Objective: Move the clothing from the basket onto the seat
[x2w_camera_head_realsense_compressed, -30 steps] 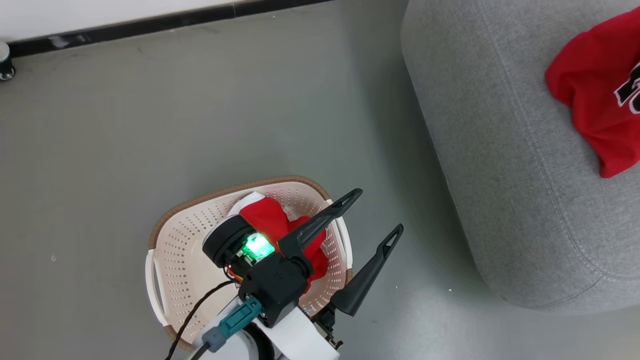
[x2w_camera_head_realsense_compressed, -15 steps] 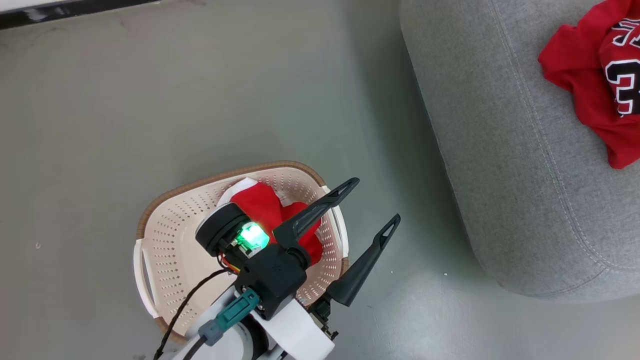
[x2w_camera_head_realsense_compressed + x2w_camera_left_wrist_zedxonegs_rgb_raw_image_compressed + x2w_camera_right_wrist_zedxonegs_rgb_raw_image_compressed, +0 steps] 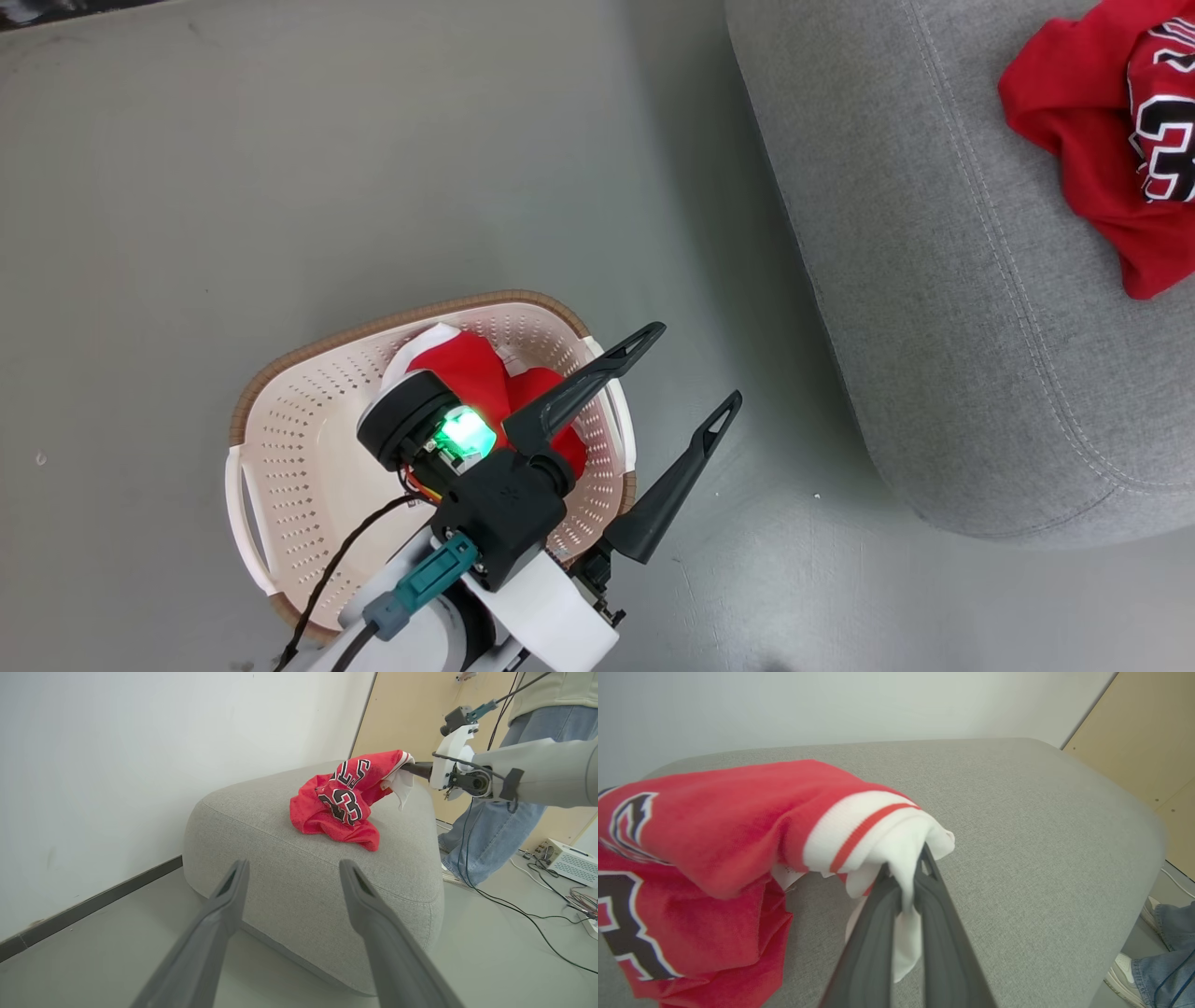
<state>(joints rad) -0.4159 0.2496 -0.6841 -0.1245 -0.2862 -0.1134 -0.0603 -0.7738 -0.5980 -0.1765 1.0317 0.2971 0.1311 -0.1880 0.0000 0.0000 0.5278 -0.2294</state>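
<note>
Black-and-white numerals "23" on the red clothing point(image 3: 343, 805), letters on the fold above, not fully legible

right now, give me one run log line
left tool open | right tool shut on jersey, jersey on seat | red garment in basket

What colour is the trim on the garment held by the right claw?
The trim is white with one red stripe; the right wrist view shows it best.

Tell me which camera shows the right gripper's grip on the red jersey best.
The right wrist view: close up, the right gripper is shut on the white trim of the jersey. The left wrist view shows that grip from far off. The head view catches part of the jersey lying on the seat.
</note>
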